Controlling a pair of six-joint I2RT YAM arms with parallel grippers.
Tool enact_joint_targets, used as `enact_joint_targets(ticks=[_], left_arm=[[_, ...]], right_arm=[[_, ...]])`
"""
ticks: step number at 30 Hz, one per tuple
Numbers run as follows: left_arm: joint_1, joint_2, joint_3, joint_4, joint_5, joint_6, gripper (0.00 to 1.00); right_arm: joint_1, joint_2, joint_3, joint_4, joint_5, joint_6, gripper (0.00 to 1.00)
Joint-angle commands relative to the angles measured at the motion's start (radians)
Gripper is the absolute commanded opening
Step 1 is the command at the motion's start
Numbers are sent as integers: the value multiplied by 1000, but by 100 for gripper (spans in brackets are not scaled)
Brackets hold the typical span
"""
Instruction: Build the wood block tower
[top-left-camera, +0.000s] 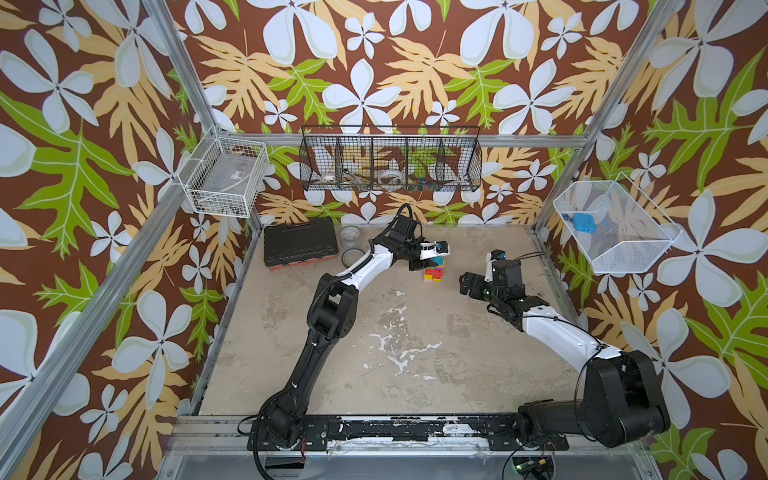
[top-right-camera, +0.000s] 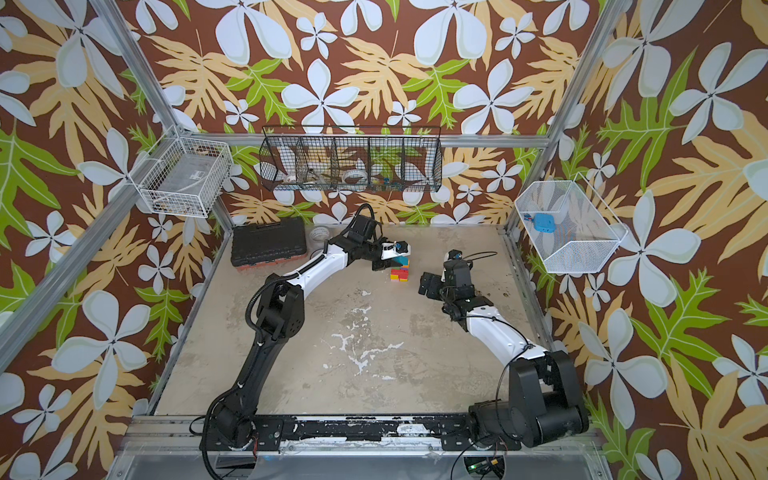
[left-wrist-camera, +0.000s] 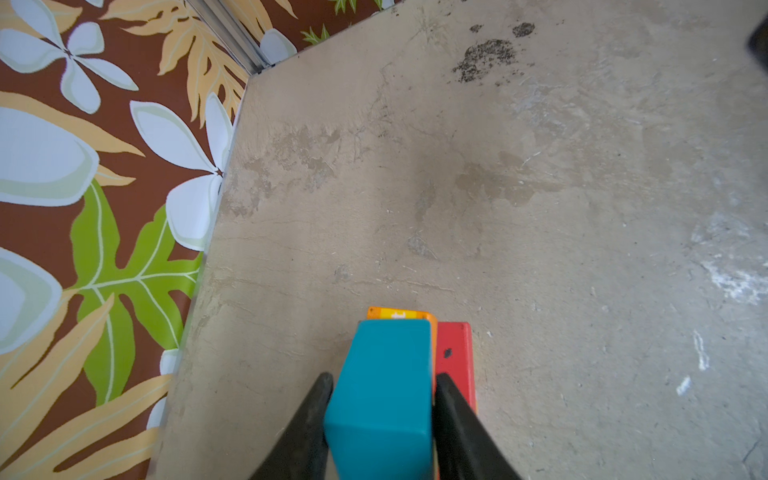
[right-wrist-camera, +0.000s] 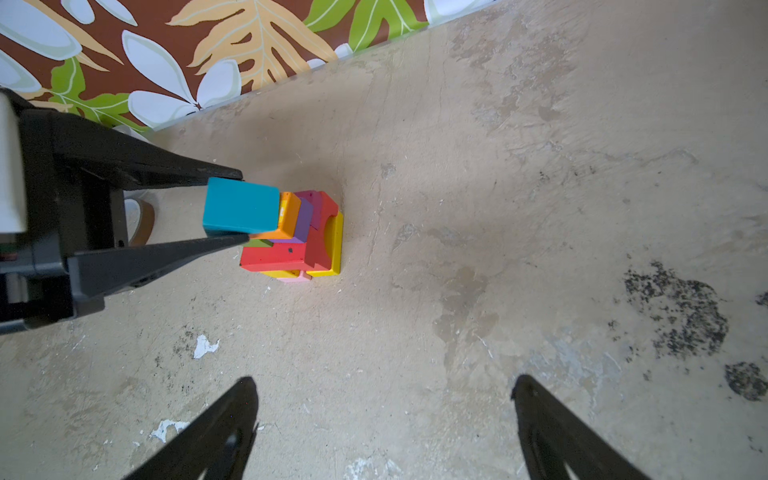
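Teal block (left-wrist-camera: 380, 399) caps the red, yellow, orange tower (right-wrist-camera: 307, 245).

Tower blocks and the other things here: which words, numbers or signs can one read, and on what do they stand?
None can be read for certain.
orange block: a white mark on its yellow patch, mostly covered by the teal block; unreadable.
grey box in the white wire basket: a small label, too small to read.
black toolbox: no lettering shows.

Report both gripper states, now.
Left gripper: opening around the teal block, atop the tower.
Right gripper: open, empty.
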Motion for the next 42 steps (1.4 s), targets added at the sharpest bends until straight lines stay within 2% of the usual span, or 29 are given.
enact_joint_targets(ticks=[1, 13, 29, 30, 31, 33, 37, 40, 42], left_arm=[[-1, -24, -19, 24, -1, 6, 48], [-5, -36, -32, 84, -24, -40, 58], [-9, -79, -70, 109, -21, -57, 61], [-9, -97, -86, 109, -8, -64, 71], [-11, -117, -101, 109, 2, -68, 98], [-14, -184, -162, 118, 11, -90, 100], [-17, -384, -366, 198, 22, -194, 100], [-17, -603, -627, 368, 15, -327, 100], [-15, -770, -855, 567, -66, -453, 100]], right_arm=[[0, 3, 8, 13, -3, -3, 95], [0, -2, 9, 10, -5, -3, 95], [0, -4, 11, 4, -4, -1, 95], [0, -8, 11, 4, -2, 1, 95], [0, -15, 11, 4, 4, 1, 96], [0, -39, 7, 4, 25, 8, 100], [-11, -109, -9, 3, 63, 28, 100], [-76, -160, -22, 30, 52, 105, 100], [-137, -169, -44, 106, 42, 171, 100]])
